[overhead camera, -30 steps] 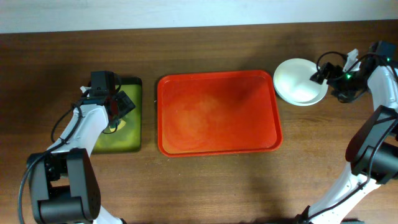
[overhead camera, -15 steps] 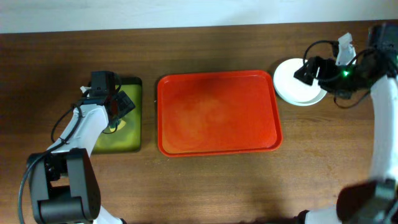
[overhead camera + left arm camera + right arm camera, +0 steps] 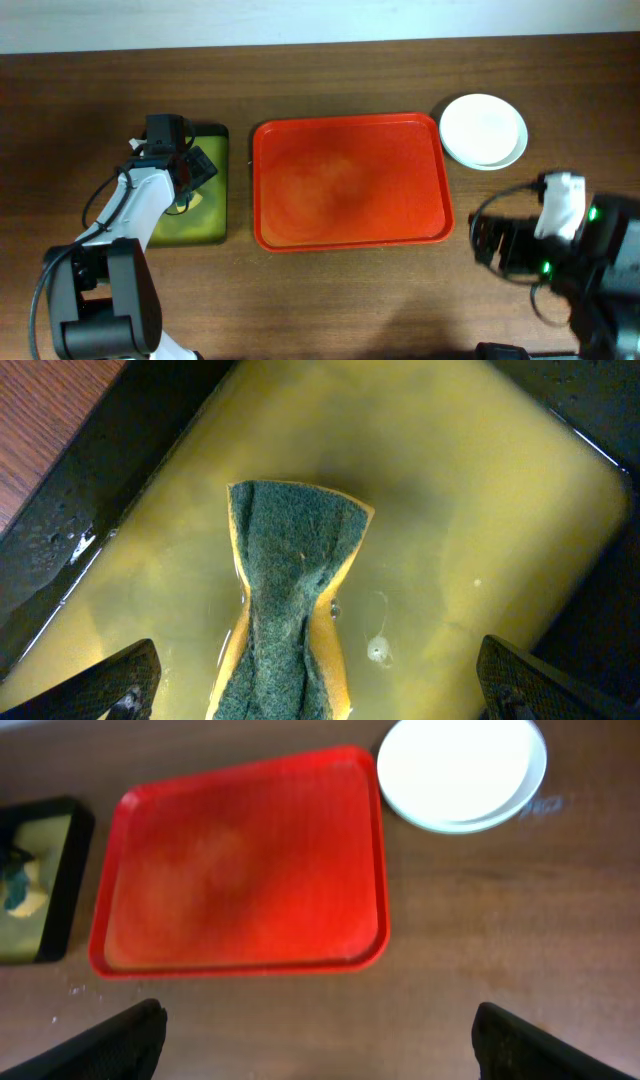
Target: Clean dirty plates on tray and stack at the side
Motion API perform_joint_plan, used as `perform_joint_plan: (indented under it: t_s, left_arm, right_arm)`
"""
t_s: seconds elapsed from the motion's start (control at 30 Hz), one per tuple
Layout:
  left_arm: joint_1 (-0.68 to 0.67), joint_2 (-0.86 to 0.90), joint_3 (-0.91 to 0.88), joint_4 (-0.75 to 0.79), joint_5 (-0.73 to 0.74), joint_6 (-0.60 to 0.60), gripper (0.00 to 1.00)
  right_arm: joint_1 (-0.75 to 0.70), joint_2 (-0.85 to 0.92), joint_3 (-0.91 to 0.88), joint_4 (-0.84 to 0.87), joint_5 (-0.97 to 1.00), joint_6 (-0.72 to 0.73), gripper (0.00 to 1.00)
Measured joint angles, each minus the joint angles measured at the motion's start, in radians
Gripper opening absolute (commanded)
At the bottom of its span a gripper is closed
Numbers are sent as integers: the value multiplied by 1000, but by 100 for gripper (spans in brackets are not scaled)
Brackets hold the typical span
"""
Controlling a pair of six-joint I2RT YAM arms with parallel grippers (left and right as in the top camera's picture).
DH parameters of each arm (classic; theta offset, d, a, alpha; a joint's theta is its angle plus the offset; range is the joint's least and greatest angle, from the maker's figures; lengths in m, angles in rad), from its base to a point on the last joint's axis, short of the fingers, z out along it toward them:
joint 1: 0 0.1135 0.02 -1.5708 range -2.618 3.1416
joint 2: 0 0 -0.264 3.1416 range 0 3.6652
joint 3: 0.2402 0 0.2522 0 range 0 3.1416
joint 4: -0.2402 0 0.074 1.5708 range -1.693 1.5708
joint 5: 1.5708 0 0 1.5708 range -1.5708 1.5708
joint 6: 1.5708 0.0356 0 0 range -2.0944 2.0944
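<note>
The red-orange tray [image 3: 350,180] lies bare in the middle of the table; it also shows in the right wrist view [image 3: 240,865]. The plates [image 3: 484,130] sit stacked on the table right of the tray, cream-white on top with a mint rim below, also in the right wrist view [image 3: 462,772]. My left gripper [image 3: 315,680] is open over a green-and-yellow sponge [image 3: 290,610] lying in the olive-green tray [image 3: 470,510]. My right gripper [image 3: 315,1035] is open and empty, high above the table near its front right [image 3: 490,245].
The small black-rimmed olive-green tray [image 3: 195,185] holds yellowish liquid, left of the red tray. A pale wall runs along the table's far edge.
My right arm has pulled away from the plate stack toward the front right of the table. The left arm has not moved.
</note>
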Motion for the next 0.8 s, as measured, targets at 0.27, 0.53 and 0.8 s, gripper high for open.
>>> perform_joint_plan:
  t_s: [0.27,0.53,0.8]
  left_arm:
    - [0,0,0,0,0,0,99]
    - [0,0,0,0,0,0,99]
    - [0,0,0,0,0,0,99]
  right_arm:
    - [0,-138,-137,32,1,8,98]
    - [0,-138,-138,25,1,8,98]
    - [90,-216,-320,335,3,11,98]
